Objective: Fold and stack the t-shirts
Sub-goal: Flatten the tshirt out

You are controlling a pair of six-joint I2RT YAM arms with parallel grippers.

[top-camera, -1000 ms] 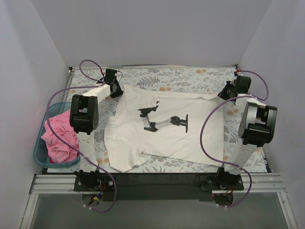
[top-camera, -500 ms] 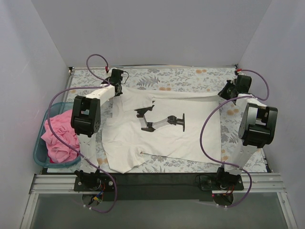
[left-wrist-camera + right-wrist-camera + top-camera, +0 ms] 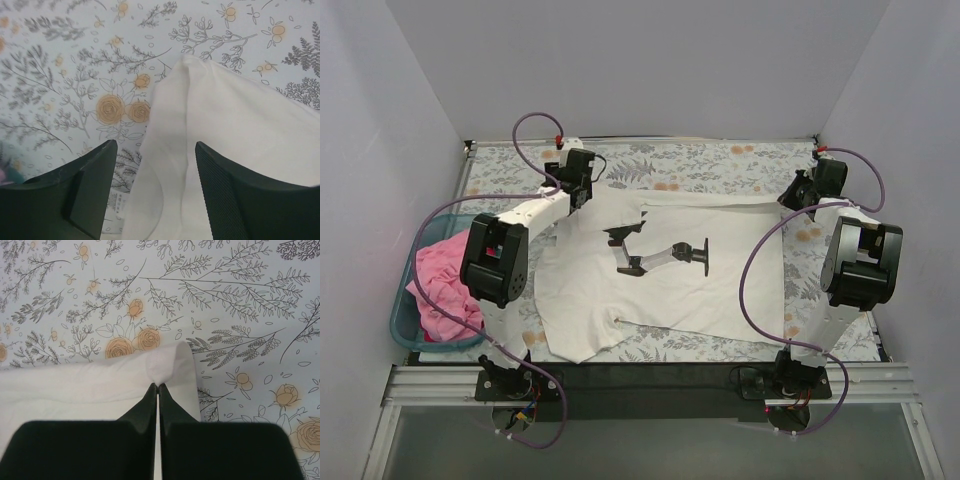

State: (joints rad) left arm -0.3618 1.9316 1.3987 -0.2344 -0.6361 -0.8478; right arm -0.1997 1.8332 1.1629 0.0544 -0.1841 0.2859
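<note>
The white t-shirt (image 3: pixel 670 295), printed with a black and white graphic, lies spread on the floral tablecloth. My left gripper (image 3: pixel 582 188) hovers over its far left corner. In the left wrist view that gripper (image 3: pixel 155 155) is open, its fingers (image 3: pixel 90 190) standing either side of a ridge of the white fabric (image 3: pixel 240 115) without gripping it. My right gripper (image 3: pixel 800 194) is at the far right corner. In the right wrist view it (image 3: pixel 158 385) is shut on a pinch of the white shirt's edge (image 3: pixel 75 385). The pink t-shirt (image 3: pixel 440 285) lies bunched in the basket.
A teal plastic basket (image 3: pixel 402 325) stands off the table's left side. The floral tablecloth (image 3: pixel 700 160) shows bare along the far edge and right side. White walls close in the back and both sides. Purple cables loop over both arms.
My left gripper opened, let the shirt's far left corner go and rose. The shirt's far edge now lies straighter. The right gripper has stayed put.
</note>
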